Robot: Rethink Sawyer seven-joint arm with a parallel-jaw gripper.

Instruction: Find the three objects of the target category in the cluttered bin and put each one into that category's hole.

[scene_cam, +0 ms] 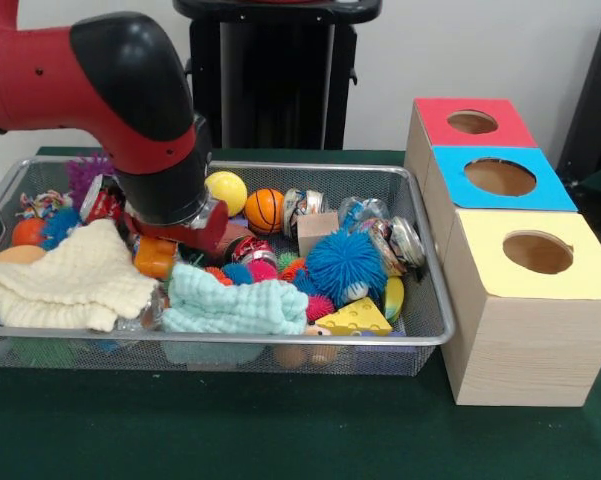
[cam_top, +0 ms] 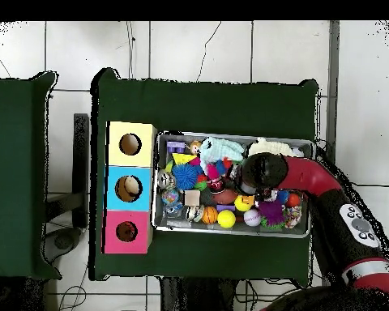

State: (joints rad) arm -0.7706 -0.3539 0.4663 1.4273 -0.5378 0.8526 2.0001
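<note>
We cannot tell from the frames which category is the target, so we name no single target object; the candidates all lie in the wire mesh bin [scene_cam: 420,335], and none sits on the worktop [scene_cam: 230,430] outside it.

The arm's wrist [scene_cam: 165,190] is lowered into the bin's middle, and it hides the gripper in both views, so we cannot tell its opening or whether it holds anything. We judge the step to be search or pick within the clutter.

Close under and beside the wrist lie an orange cylinder [scene_cam: 154,256], a smooth yellow ball [scene_cam: 226,191] and a small basketball [scene_cam: 264,210]. Further out lie a spiky blue ball [scene_cam: 345,265], shiny metal tins [scene_cam: 405,240], a wedge of toy cheese [scene_cam: 354,318], and two soft waffle-weave cloths, cream [scene_cam: 70,280] and mint [scene_cam: 230,302].

Beyond the bin stand three wooden boxes with round holes: yellow top [scene_cam: 535,255], blue top [scene_cam: 498,178], red top [scene_cam: 472,122]. The blue one appears to contain something already.

The next move calls for a clean lift clear of the cloths.
</note>
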